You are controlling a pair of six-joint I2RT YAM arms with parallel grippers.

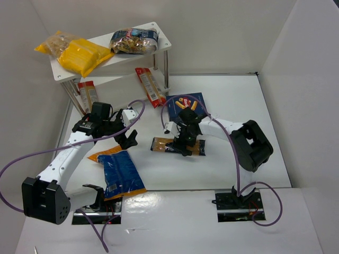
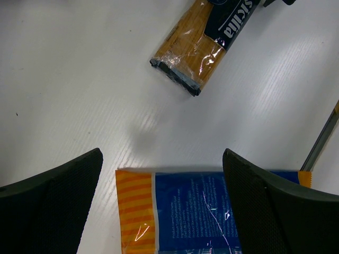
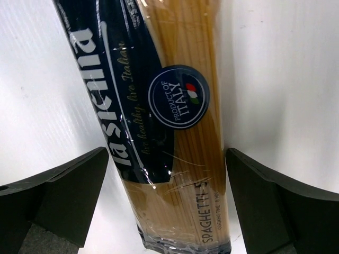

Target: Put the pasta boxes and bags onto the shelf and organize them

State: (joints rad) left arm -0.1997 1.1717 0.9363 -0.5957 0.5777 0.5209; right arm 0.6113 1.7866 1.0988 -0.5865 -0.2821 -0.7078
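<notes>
Golden spaghetti pack (image 3: 180, 132), "PRODUCT OF ITALY"; right hand (image 3: 167, 180), left hand (image 2: 162, 159) spread wide, empty.

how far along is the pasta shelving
Done: yellow bags and a dark bag lie on the shelf top; red packs at its lower tier. In hand: nothing; right pincer open astride the spaghetti, left pincer open over the blue bag. Left: those two and the box, on the table.

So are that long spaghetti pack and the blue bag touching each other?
Apart. The left wrist view shows a band of bare white table between the spaghetti pack and the blue bag.
</notes>
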